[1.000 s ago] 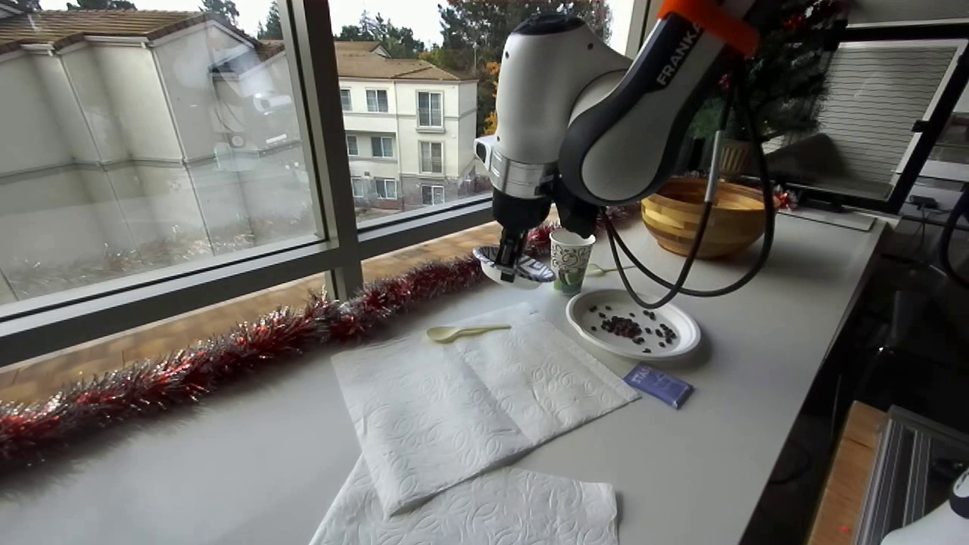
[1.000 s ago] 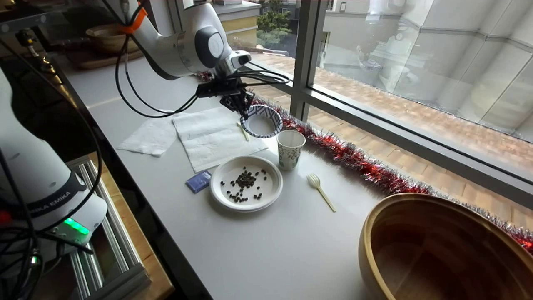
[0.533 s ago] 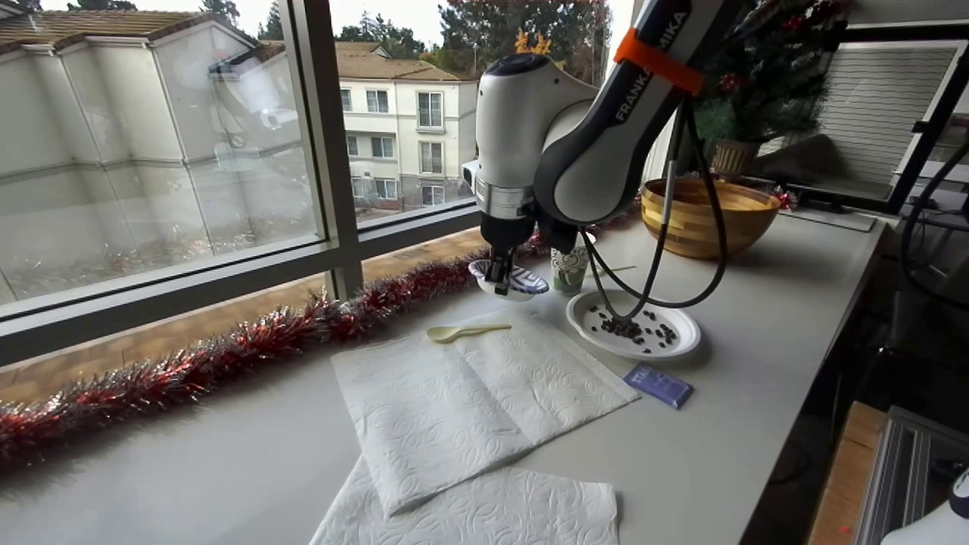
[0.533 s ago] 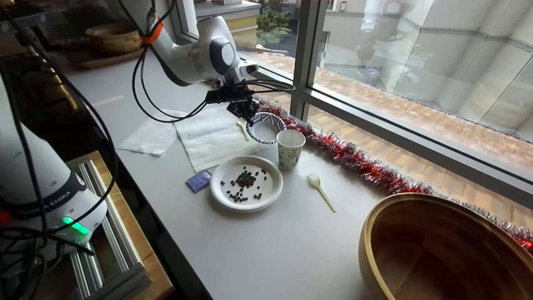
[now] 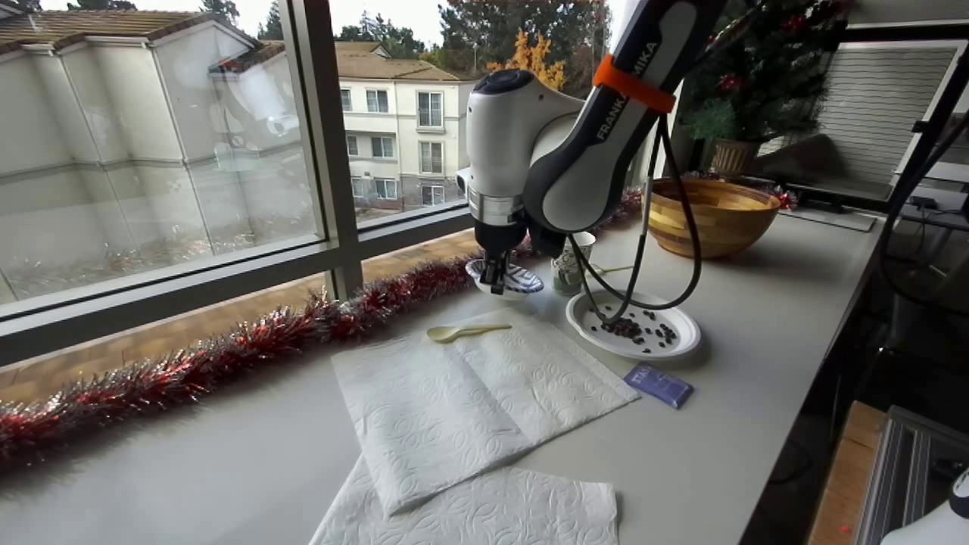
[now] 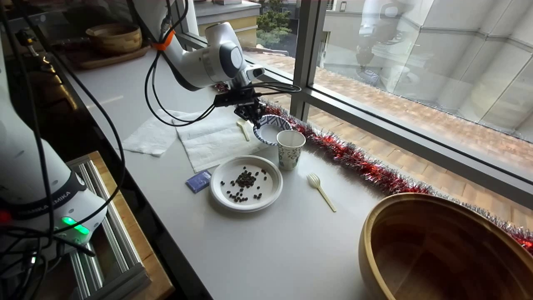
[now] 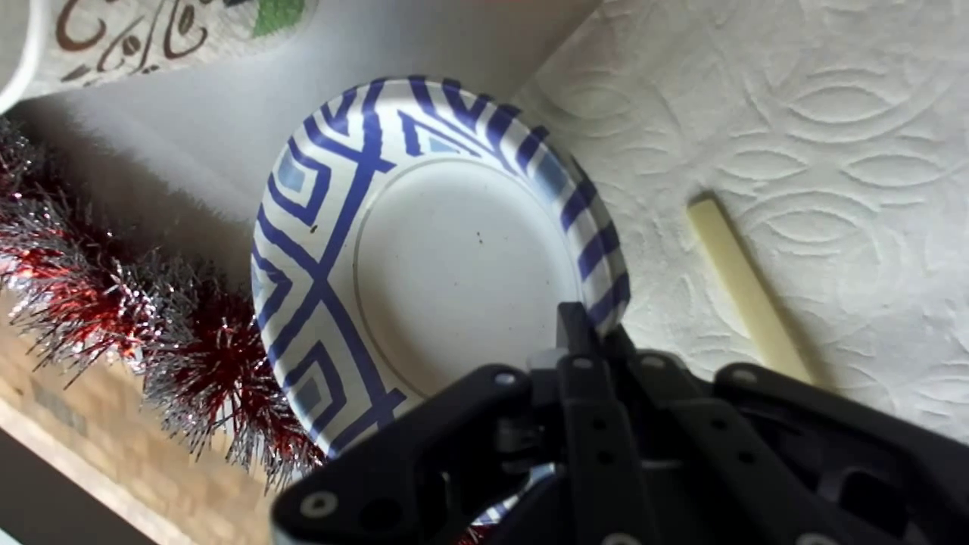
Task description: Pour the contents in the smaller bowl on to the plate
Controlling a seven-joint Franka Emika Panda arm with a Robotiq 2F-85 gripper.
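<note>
The smaller bowl, white inside with a blue-patterned rim, shows in both exterior views (image 5: 524, 278) (image 6: 270, 132) and the wrist view (image 7: 462, 265). My gripper (image 7: 596, 325) is shut on its rim, one finger inside and one outside. The bowl is near level, low over the table between napkin and cup; I cannot tell whether its base touches. Only tiny dark specks show inside it. The contents, dark little pieces (image 6: 245, 179), lie scattered with a small heap on the white plate (image 6: 271, 189). In an exterior view the plate (image 5: 674, 306) is partly crossed by the arm's cable.
A white-and-green cup (image 6: 290, 152) stands close beside the bowl. A spoon (image 5: 462, 332) lies on white napkins (image 5: 454, 409). A blue packet (image 6: 198, 181) and a fork (image 6: 321, 192) lie near the plate. Tinsel (image 5: 303, 333) runs along the window. A large wooden bowl (image 5: 708, 219) stands beyond.
My gripper and the held bowl have come down towards the table and the bowl has become more level. In an exterior view they have shifted towards the cup. The plate and pieces have not moved.
</note>
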